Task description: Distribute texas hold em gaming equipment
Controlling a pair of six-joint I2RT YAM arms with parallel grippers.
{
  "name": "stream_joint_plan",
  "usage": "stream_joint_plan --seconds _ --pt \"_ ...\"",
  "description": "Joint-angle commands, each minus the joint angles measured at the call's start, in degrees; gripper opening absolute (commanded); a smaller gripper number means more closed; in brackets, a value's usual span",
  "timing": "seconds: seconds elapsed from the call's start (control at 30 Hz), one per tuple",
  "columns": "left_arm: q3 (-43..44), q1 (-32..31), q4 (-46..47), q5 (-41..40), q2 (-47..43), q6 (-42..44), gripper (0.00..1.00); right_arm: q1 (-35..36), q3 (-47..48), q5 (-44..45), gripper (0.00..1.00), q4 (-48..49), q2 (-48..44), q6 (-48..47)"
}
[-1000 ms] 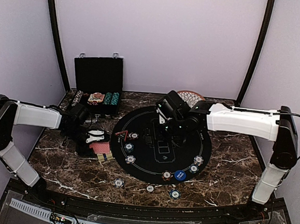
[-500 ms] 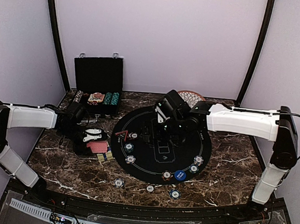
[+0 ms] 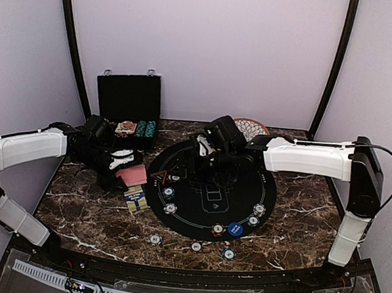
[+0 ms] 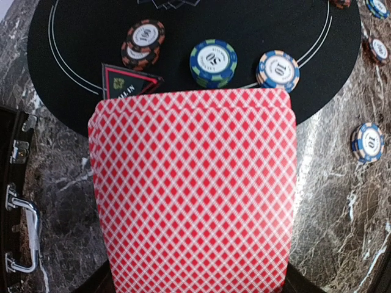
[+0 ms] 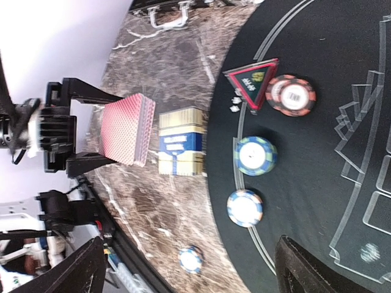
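My left gripper point(image 3: 121, 161) is shut on a stack of red-backed playing cards point(image 3: 133, 175), held above the marble just left of the round black mat point(image 3: 213, 148). The stack point(image 4: 194, 189) fills the left wrist view and hides the jaws. From the right wrist, the cards point(image 5: 125, 129) show edge-on between the left gripper's black fingers point(image 5: 91, 91). A red-triangle marker point(image 5: 252, 78) and striped poker chips point(image 5: 292, 94) point(image 5: 255, 155) point(image 5: 245, 207) lie along the mat's left rim. My right gripper point(image 3: 212, 154) hovers open over the mat's back half, empty.
A blue and yellow card box point(image 3: 135, 199) lies on the marble beside the mat. The open black case point(image 3: 127, 110) stands at the back left and a patterned plate point(image 3: 250, 127) behind the mat. More chips point(image 3: 253, 221), a blue button point(image 3: 235, 229) and loose chips point(image 3: 196, 246) sit near the front.
My left arm has swung back and to the right with the cards in its grip, uncovering the card box on the table. The right gripper has shifted slightly left and back.
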Motion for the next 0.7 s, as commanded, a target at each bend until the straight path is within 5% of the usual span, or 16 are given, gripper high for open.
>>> stream_joint_plan --seconds 0.0,0.67 --pt "3.5 -0.9 -4.4 4.9 -3.0 -2.8 0.0 -0.5 0.5 -9.4 0.96 9.6 3.2 3.9" --pt "9.6 -6.3 -8.5 4.5 -3.1 -4.3 0.0 -0.5 5.2 -23.7 0.92 27.5 13.1 14.1"
